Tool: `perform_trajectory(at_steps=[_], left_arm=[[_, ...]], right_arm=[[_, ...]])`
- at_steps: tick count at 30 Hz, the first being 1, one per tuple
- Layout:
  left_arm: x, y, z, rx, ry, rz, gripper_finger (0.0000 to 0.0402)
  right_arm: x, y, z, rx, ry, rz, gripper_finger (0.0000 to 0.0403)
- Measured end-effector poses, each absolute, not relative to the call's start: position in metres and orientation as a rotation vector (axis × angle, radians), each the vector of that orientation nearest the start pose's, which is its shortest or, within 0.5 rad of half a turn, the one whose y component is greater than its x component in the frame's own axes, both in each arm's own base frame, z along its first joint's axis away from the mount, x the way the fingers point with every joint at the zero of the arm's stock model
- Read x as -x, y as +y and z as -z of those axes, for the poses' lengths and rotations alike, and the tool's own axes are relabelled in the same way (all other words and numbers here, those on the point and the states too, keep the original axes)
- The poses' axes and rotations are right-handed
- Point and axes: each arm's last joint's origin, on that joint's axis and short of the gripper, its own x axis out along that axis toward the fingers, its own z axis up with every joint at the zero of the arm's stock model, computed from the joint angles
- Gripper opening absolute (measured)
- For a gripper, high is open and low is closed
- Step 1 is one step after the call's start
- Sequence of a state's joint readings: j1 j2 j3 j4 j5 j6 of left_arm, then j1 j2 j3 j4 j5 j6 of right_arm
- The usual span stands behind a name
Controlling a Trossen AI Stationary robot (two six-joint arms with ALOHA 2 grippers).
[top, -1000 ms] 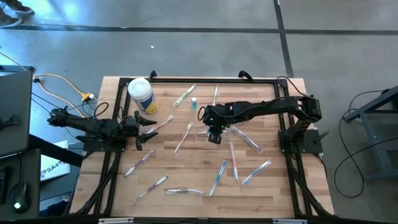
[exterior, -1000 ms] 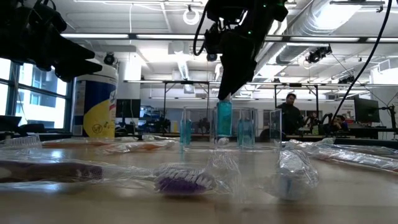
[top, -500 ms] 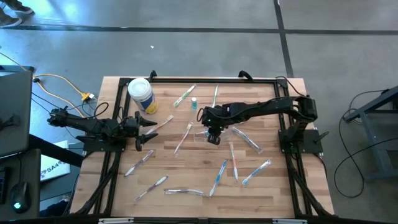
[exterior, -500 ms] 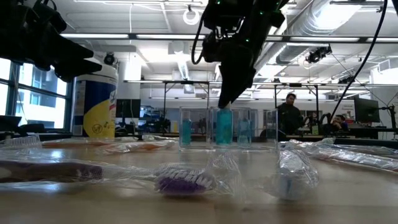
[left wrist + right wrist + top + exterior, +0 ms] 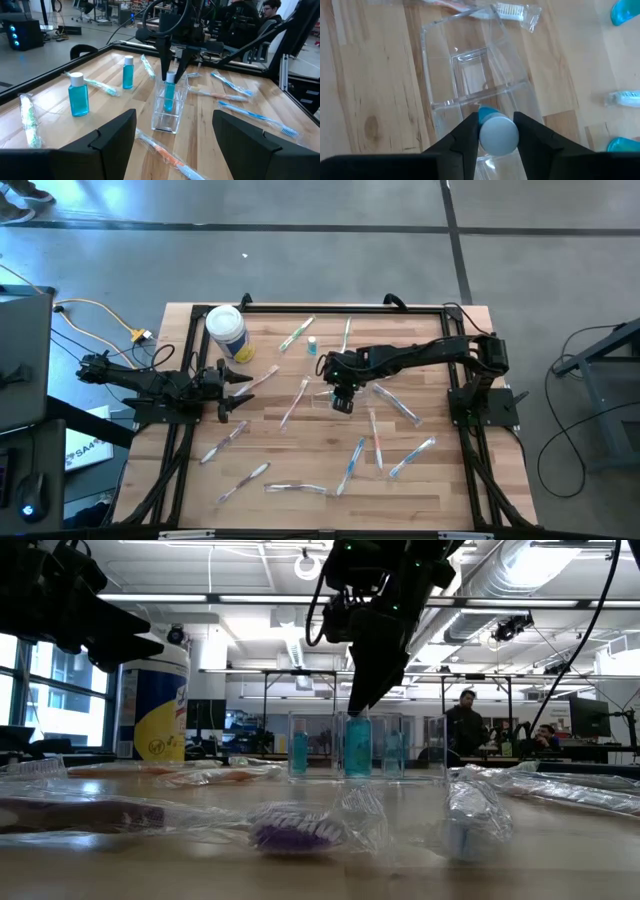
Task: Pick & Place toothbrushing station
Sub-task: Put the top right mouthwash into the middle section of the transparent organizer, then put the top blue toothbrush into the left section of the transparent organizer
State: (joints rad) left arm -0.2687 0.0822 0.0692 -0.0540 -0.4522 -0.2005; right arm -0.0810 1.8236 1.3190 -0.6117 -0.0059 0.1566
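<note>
- The bench (image 5: 440,480) is littered with wrapped toothbrushes (image 5: 350,465), and a white tub (image 5: 226,330) stands in its far left corner.
- The left gripper (image 5: 240,390) waits over the left edge of the bench, fingers spread wide with nothing between them. We don't think it has a part in this step.
- The right gripper (image 5: 343,402) is the one at work. It's over the middle of the bench, pointing straight down into the toothbrushing station (image 5: 160,117).
- The station is the see-through boxy holder standing upright around the middle of the bench, really easy to miss against the wood.
- The right gripper's fingers (image 5: 470,137) sit tight on either side of the grey cap of a small blue bottle (image 5: 169,95), so we read it as clamped on that bottle.
- The bottle hangs upright inside the middle compartment of the station. We can't tell if its base has reached the floor of the holder.
- Our read on the step: dropping a bottle into the holder, pretty much at the release point.
- Next move should be: spread the fingers just enough to clear the cap, then lift straight up so the clear walls don't get nudged.
- Two more blue bottles (image 5: 78,95) stand on the bench well apart from the station, so there's likely more loading left to do.
</note>
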Motion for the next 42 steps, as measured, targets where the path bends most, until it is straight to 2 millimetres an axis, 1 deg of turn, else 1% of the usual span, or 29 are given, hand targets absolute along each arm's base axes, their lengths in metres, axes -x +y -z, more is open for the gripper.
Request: perform_trajectory(at_steps=[11, 15, 23, 26, 29, 35, 38, 42], left_arm=[[-0.096, -0.013, -0.176, 0.19, 0.045, -0.189, 0.0262], [-0.096, -0.013, -0.175, 0.19, 0.045, -0.189, 0.0262], [-0.096, -0.013, -0.175, 0.19, 0.046, -0.19, 0.0262], [-0.096, -0.013, -0.175, 0.19, 0.047, -0.19, 0.0262], [-0.096, -0.013, -0.175, 0.19, 0.046, -0.19, 0.0262], [-0.096, -0.013, -0.176, 0.191, 0.045, -0.19, 0.0262], [-0.096, -0.013, -0.176, 0.191, 0.045, -0.19, 0.0262], [-0.096, -0.013, -0.176, 0.191, 0.044, -0.19, 0.0262]], right_arm=[[-0.37, -0.029, -0.204, -0.182, 1.12, 0.152, 0.0157], [-0.369, -0.029, -0.204, -0.181, 1.132, 0.153, 0.0182], [-0.369, -0.024, -0.205, -0.163, 1.134, 0.157, 0.0249], [-0.365, -0.023, -0.209, -0.163, 1.144, 0.169, 0.0263], [-0.362, -0.022, -0.213, -0.175, 1.152, 0.179, 0.0267], [-0.356, -0.022, -0.225, -0.176, 1.123, 0.177, 0.0266], [-0.349, -0.021, -0.237, -0.178, 1.119, 0.178, 0.0266], [-0.324, -0.017, -0.26, -0.195, 1.165, 0.194, 0.0265]])
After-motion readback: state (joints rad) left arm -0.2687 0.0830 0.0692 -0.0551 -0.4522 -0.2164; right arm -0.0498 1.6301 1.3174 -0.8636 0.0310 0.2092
